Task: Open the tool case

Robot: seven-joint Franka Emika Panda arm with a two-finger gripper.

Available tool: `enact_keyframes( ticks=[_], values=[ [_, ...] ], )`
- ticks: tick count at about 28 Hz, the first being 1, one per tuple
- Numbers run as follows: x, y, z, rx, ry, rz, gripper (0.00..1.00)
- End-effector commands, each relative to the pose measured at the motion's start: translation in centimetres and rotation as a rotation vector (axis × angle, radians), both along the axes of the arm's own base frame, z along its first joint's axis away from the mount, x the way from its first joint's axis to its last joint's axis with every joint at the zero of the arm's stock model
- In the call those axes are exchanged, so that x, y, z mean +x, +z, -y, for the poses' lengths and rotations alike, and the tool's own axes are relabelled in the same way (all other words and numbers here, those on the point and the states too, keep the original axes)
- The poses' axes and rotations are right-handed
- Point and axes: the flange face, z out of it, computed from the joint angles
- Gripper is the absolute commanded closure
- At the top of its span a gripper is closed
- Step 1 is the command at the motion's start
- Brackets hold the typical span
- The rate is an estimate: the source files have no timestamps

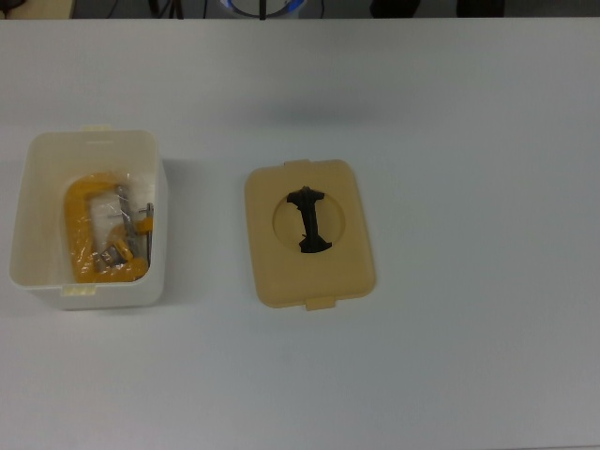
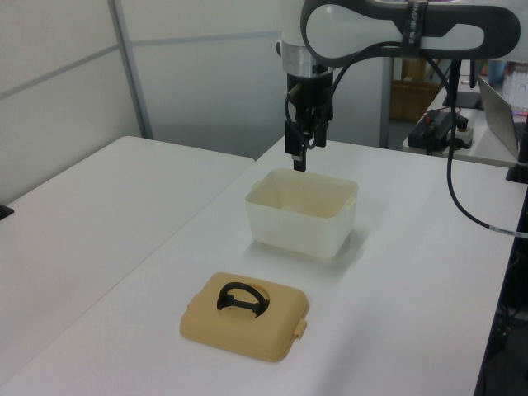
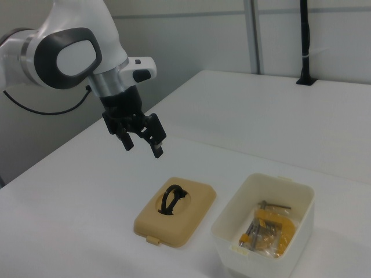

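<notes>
The case (image 1: 56, 281) looks like light, stiff, slick plastic; its lid (image 1: 352, 258) lies apart on the table (image 1: 469, 141). The black handle (image 1: 309, 220) seems the best hold. The gripper (image 3: 141, 141) hangs above, jaws apart and empty.

Lab — robot arm (image 2: 396, 25), white partitions (image 2: 58, 91)

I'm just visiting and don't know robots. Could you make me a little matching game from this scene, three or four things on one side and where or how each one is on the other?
Things:
1. lid
2. white box
3. yellow clamp
4. end effector

States:
A. lying inside the box
B. up in the air, open, holding nothing
C. flat on the table, black handle facing up
D. standing open, no lid on it

Pairs: 1-C, 2-D, 3-A, 4-B
</notes>
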Motion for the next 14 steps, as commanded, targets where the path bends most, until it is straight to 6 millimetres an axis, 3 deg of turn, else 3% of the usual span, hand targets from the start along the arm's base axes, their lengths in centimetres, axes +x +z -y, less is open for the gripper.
enact_keyframes(
  ticks=[1,11,14],
  values=[
    [0.0,-0.2,-0.3,0.011,-0.011,-0.007,0.00],
    [1.7,-3.2,0.6,0.023,-0.022,-0.061,0.00],
    [1.7,-3.1,0.5,0.023,-0.023,-0.060,0.00]
  ],
)
